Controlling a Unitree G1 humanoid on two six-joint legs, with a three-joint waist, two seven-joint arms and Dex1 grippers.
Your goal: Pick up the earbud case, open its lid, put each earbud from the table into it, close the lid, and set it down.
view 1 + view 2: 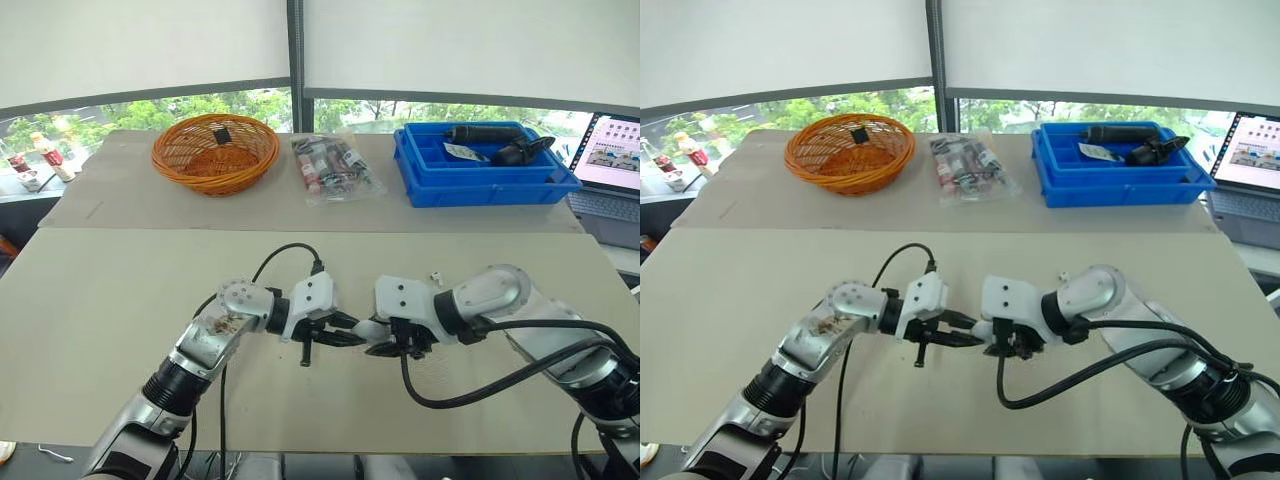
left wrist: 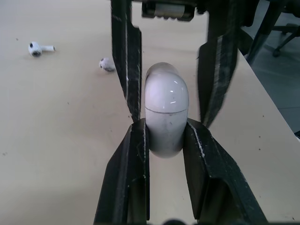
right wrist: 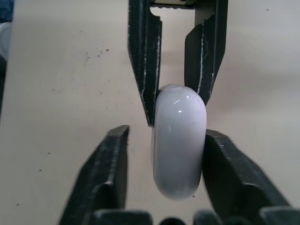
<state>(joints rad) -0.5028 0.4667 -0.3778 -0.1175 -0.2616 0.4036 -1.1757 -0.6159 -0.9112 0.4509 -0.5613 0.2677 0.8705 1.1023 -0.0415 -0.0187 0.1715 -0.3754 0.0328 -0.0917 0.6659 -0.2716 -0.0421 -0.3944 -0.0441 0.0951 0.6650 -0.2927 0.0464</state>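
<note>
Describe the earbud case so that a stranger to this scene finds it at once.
On the beige table, look at the near middle, where the two arms' black jaws meet. The case is the glossy white rounded thing clamped in the left jaws. Unlike the two tiny earbuds lying loose, it has a lid seam.

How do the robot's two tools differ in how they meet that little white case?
The left tool clamps the glossy white rounded earbud case, both fingers pressed on; the right tool straddles it, one finger apart. The left tool takes one side of its seam, the right tool the other. Both are black.
</note>
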